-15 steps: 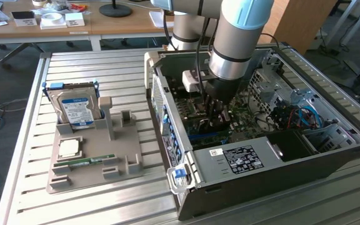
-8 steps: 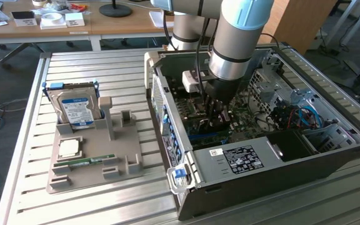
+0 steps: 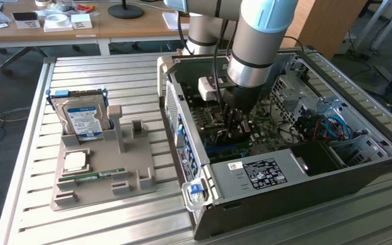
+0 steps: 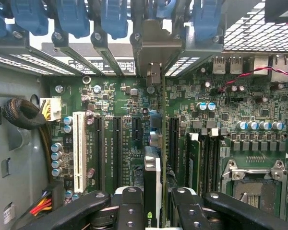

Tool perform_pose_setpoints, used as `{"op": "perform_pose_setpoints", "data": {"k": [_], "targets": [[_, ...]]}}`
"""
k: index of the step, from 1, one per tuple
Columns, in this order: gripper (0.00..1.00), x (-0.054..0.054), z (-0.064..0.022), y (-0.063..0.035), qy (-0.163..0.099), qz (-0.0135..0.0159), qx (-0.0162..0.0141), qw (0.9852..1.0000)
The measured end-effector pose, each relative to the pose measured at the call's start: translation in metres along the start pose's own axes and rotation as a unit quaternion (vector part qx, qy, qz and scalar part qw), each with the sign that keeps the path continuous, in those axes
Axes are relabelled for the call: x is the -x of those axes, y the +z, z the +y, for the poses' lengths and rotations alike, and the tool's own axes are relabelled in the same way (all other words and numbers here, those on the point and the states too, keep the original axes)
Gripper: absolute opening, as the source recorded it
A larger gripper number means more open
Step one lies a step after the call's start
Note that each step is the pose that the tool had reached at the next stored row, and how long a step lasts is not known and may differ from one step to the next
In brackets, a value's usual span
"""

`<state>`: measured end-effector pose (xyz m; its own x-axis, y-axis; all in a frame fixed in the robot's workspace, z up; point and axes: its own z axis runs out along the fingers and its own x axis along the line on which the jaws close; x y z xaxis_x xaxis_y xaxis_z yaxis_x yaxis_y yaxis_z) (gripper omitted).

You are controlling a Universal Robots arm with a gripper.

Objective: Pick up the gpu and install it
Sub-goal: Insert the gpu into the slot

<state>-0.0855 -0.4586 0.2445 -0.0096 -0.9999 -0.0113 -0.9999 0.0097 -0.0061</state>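
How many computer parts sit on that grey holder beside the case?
3 on the grey holder: a hard drive standing upright at its far end, a square chip in the middle, a green memory stick nearer the front. None seems hidden.

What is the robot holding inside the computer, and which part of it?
The gripper holds the gpu, jaws shut on the card's edge farthest from the motherboard.

The arm reaches steeply down, wrist nearly vertical. Its claw points downward, both black fingers pressed against the gpu, which stands edge-on between them.
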Motion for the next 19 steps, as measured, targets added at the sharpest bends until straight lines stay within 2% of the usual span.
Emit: {"op": "perform_pose_setpoints", "data": {"k": [19], "targets": [[0.27,-0.0006,0.0009,0.0038,0.0,0.0,0.0,1.0]]}}
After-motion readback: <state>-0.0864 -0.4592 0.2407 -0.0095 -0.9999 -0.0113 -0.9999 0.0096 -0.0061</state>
